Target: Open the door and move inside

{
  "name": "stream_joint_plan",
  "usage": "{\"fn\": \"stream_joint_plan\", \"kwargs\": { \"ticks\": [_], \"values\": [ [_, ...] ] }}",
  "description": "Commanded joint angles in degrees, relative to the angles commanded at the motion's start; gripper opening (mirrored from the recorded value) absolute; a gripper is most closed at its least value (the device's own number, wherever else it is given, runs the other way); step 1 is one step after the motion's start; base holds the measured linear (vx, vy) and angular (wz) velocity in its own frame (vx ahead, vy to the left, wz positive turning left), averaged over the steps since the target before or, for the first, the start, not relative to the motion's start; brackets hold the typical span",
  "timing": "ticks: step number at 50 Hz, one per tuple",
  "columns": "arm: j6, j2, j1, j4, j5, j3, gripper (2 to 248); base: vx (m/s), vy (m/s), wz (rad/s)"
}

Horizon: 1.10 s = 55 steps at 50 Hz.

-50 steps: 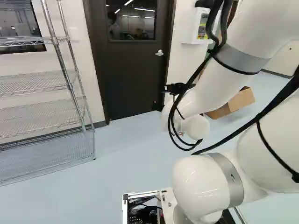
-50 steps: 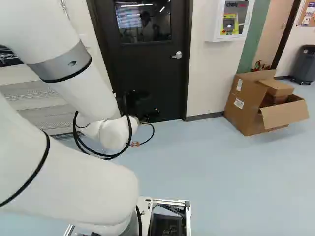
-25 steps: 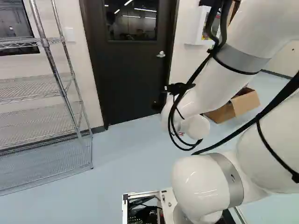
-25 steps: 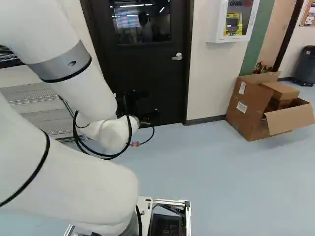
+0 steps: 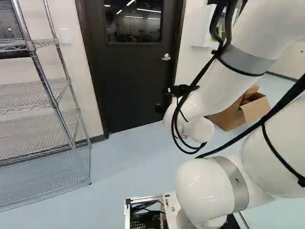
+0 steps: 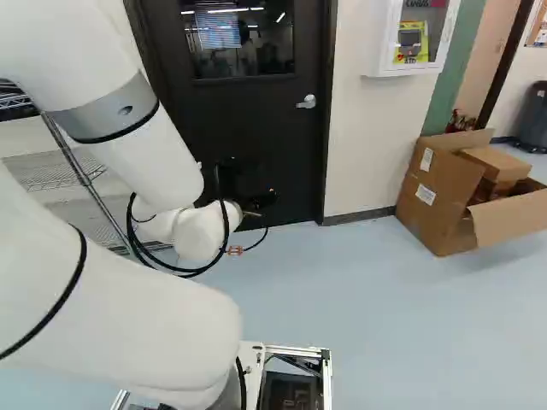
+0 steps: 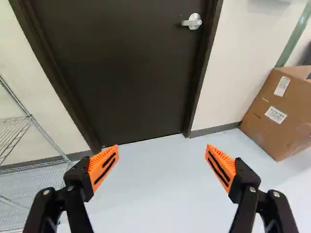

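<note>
While the dark door (image 5: 136,83) stands closed in its frame (image 7: 200,73), my tool (image 6: 256,198) is held before its lower part, as the right base view shows. In the wrist view, the tool (image 7: 162,149) is open: its two orange pads (image 7: 104,167) are spread wide apart, with only floor (image 7: 155,194) visible between them. The lever handle (image 7: 193,22) is located ahead of the tool, near the door edge on the carton side; neither finger touches it. Its lever lies roughly level, directed toward the middle of the door. A glazed window (image 5: 133,21) is set in the upper door section. The wire shelving rack (image 5: 57,107) is positioned at the left of the left base view, beside the door. At the right of the right base view, an open cardboard carton (image 6: 436,192) sits on the floor, below and beside the wall-mounted defibrillator cabinet (image 6: 385,43).
</note>
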Motion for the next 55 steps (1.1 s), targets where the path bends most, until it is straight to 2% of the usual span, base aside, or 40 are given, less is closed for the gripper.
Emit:
{"fn": "stream_joint_plan", "kwargs": {
  "ticks": [40, 55],
  "values": [
    [0.0, 0.0, 0.0, 0.0, 0.0, 0.0, 247, 0.218, -0.008, 0.156],
    [0.0, 0.0, 0.0, 0.0, 0.0, 0.0, 247, 0.228, -0.034, 0.024]
  ]
}}
